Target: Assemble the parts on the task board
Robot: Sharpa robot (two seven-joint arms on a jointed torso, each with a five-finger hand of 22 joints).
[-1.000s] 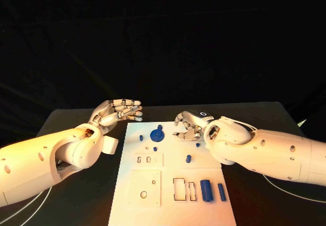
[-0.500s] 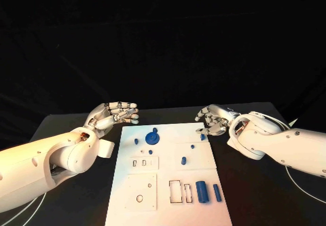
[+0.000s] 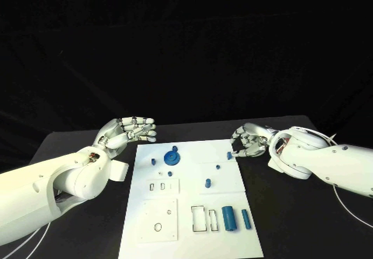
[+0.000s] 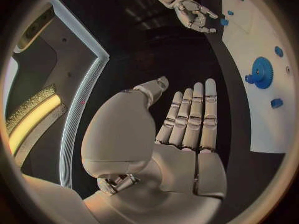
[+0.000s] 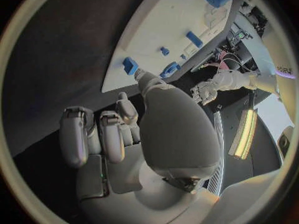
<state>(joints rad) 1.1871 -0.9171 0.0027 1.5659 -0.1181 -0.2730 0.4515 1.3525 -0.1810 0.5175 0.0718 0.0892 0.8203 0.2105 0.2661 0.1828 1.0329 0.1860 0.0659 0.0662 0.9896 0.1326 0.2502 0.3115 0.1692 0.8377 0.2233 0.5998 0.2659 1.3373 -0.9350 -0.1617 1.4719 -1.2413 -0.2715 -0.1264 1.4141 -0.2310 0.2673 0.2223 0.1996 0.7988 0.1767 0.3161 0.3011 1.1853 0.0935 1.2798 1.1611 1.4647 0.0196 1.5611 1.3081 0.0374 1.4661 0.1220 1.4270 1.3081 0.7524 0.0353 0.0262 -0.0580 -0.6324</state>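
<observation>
The white task board [image 3: 194,186] lies in the middle of the black table. A blue gear [image 3: 172,157] sits near its far end, with small blue pieces [image 3: 208,183] scattered down the middle. Two blue cylinders [image 3: 228,217] lie near its right front. My left hand [image 3: 128,131] hovers off the board's far left corner, fingers straight and side by side [image 4: 190,114], holding nothing. My right hand [image 3: 250,140] hangs at the far right corner with fingers loosely bent and empty. Its thumb tip [image 5: 140,75] is close to a small blue block [image 5: 130,64] at the board's edge [image 3: 230,155].
Black table [image 3: 77,151] runs on both sides of the board. A white rectangular insert [image 3: 159,218] with a hole and two outlined slots [image 3: 198,218] take up the board's near part. My left forearm [image 3: 54,183] lies along the table's left side.
The camera has shifted. My right hand has drawn back from over the board's far part, beside the gear, to the far right corner. The left hand has hardly moved.
</observation>
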